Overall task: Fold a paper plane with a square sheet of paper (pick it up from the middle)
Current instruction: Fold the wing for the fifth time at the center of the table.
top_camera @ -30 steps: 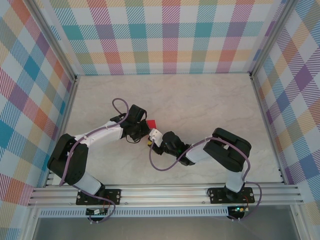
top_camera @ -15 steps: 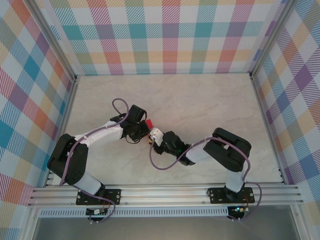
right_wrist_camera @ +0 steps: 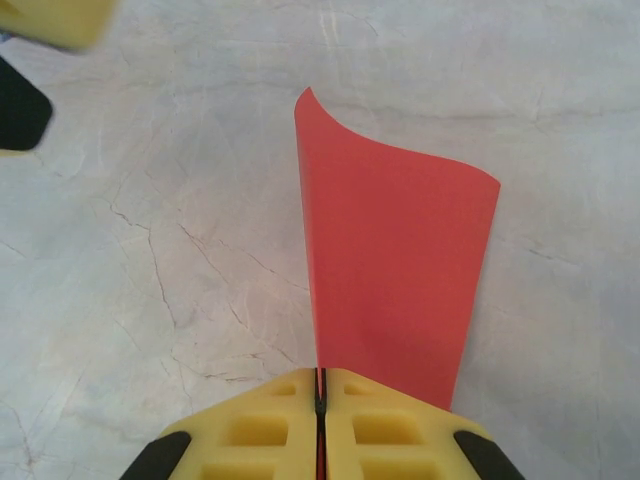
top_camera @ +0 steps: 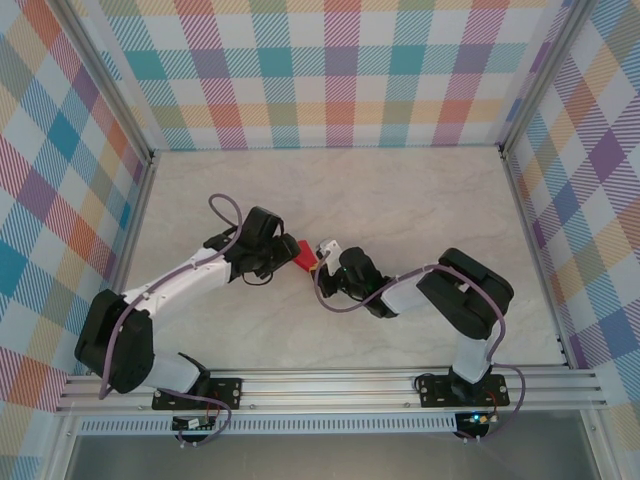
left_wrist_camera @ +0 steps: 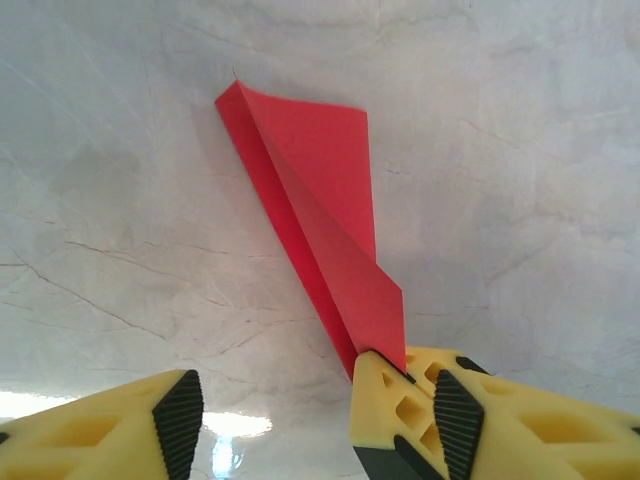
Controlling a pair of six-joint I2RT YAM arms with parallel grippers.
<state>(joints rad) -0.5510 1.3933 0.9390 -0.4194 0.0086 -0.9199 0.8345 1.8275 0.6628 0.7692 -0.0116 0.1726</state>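
right gripper point(right_wrist_camera: 320, 400) is the anchor here, so everything gets placed from it. in its wrist view the two yellow fingers point(right_wrist_camera: 250, 432) are pressed flat together, with a thin line of red in the seam between them. that's a firm pinch on the red paper point(right_wrist_camera: 395, 280). the sheet rises straight out from the tips as a tall panel, its far left corner curling to a point and its far edge a little wavy.

from above, the right gripper point(top_camera: 322, 257) sits near the middle of the marbled table point(top_camera: 420, 190), and the red paper point(top_camera: 303, 262) juts out from its tips to the left. the left gripper point(top_camera: 287, 255) is just beyond the paper on that side, so the two grippers are nose to nose with the red between them.

over to the left wrist view: the left gripper point(left_wrist_camera: 315, 420) has its jaws standing well apart, one black pad on each side and bare table showing between them. nothing is pinched there. the red paper point(left_wrist_camera: 320, 200) shows as a folded, pointed shape with a long crease down it. its wide end is up and away, and its narrow end runs down into a yellow fingertip point(left_wrist_camera: 390, 400) on the right.

whether the paper's far end rests on the table or hangs just over it, i can't tell. one left finger point(right_wrist_camera: 40, 30) also peeks into the top left corner of the right wrist view, well clear of the sheet.
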